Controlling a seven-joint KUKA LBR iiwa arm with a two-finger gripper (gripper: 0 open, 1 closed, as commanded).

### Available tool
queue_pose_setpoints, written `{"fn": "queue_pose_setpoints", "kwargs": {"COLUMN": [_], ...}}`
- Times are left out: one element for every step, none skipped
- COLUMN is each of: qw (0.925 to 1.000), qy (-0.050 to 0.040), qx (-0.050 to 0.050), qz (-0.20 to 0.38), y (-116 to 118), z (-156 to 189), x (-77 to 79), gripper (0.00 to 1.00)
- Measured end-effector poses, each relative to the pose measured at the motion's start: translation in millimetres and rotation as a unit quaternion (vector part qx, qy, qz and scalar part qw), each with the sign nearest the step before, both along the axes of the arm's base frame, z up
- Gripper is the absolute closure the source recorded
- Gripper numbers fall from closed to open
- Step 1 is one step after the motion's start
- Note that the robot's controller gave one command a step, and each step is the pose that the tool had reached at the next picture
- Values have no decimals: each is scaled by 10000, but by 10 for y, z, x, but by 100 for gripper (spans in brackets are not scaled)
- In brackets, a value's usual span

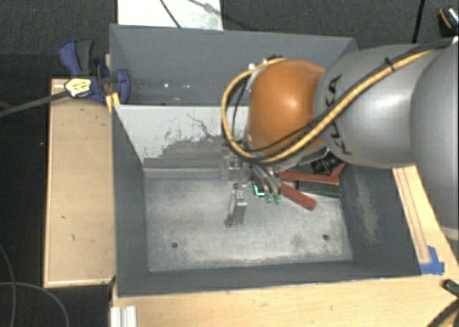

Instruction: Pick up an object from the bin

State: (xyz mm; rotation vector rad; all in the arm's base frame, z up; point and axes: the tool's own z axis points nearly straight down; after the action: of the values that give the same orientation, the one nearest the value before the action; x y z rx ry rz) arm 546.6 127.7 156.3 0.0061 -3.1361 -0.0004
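1. Arm (401, 110): big and grey, comes in from the right and covers the bin's upper right part.
2. Bin (179, 232): grey metal with sloped walls. We see its floor bare and scuffed on the left and along the front.
3. Orange cover (283, 103): a round dome on the wrist, above the bin's back middle.
4. Cables (228, 107): yellow and black, looping round the cover's left side and running back along the arm.
5. Heap: a few things are bunched at the right of the floor, partly under the arm. We note a long red piece (301, 196) lying slantwise, a green piece (319, 182) just behind it, and something black (326, 164) behind those. We cannot tell what kind of things they are.
6. Gripper (235, 211): hangs from the wrist over bare floor near the bin's middle, near the red piece's left end. We cannot tell whether it is spread or closed.
7. Small green bits (271, 195): between the gripper and the red piece. We cannot tell if they are loose or part of the wrist.
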Motion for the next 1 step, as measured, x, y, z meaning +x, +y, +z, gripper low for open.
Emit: {"fn": "queue_pose_setpoints", "kwargs": {"qw": [10000], "qy": [-11], "qx": [-16], "qz": [79], "y": [-578], "z": [-643], "x": [200], "gripper": [0]}}
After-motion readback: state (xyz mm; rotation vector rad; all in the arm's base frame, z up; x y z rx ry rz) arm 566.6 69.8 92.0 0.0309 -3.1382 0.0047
